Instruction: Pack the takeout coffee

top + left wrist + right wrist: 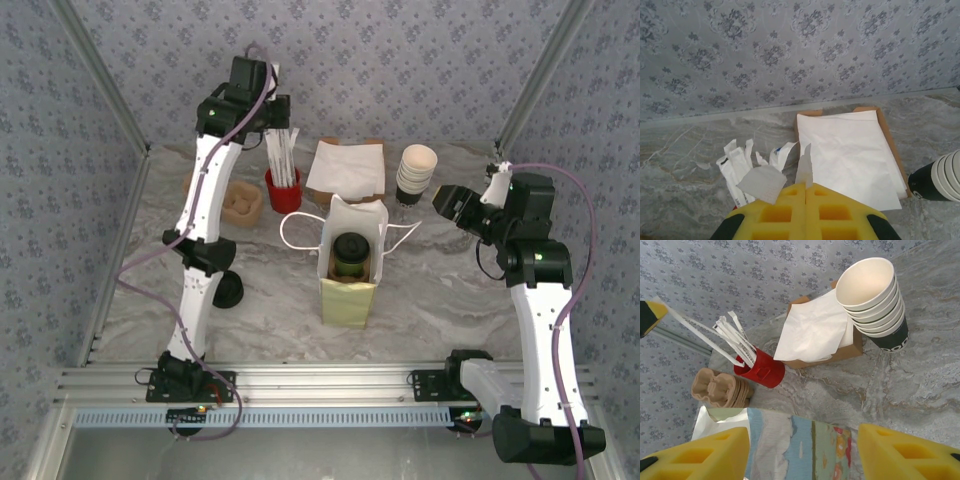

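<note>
Sitting in the paper bag (348, 300), takeout coffee (351, 255), apart from both jaws

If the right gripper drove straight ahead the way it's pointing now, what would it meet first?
Probably the paper bag: its printed side lies between the fingers of the open right gripper. The napkins and stacked cups sit farther on, though depth is unclear.

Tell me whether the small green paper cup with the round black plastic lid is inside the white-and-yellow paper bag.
Yes: in the top view the small green paper cup stands upright inside the white-and-yellow paper bag.
</note>
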You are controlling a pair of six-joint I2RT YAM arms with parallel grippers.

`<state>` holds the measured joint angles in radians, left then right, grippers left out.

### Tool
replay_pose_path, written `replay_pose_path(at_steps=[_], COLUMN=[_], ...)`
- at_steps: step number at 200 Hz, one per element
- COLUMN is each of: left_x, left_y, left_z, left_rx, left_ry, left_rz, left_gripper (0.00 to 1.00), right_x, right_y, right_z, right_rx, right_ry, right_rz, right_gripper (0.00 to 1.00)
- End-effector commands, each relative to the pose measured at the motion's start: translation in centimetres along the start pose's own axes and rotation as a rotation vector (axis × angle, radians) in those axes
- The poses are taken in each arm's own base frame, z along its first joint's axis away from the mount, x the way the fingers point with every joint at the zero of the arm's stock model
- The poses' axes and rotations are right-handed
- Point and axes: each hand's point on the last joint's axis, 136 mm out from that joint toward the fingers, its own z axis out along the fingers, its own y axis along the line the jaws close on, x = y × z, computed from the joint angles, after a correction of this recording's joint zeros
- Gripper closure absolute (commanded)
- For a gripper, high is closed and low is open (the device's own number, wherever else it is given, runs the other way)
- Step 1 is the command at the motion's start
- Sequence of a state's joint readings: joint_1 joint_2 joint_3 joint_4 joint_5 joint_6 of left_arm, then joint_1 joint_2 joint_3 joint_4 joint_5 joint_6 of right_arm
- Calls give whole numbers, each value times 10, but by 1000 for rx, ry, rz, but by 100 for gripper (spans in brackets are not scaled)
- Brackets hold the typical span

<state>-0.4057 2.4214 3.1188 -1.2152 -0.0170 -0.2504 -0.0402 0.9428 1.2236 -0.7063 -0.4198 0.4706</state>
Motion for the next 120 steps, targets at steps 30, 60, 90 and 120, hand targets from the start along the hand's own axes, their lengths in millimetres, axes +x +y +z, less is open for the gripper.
replay_pose_path(at_steps=[30, 60, 90, 120], left_x=[35, 39, 45, 50], left_y=[17, 18, 22, 26], left_z=[29, 38, 42, 47], left_rx=[-51, -55, -68, -82], left_ry=[116, 125, 143, 162], left_rz=[6, 4, 6, 4], left_gripper=[98, 98, 98, 98], right_x=[4, 4, 5, 6], right_y=[4, 3, 2, 2], right_z=[-4, -3, -1, 0], right_rx=[-20, -19, -18, -20], right_ry=[2, 4, 7, 9], right_rz=[-11, -10, -10, -5], right_gripper=[38, 38, 38, 38])
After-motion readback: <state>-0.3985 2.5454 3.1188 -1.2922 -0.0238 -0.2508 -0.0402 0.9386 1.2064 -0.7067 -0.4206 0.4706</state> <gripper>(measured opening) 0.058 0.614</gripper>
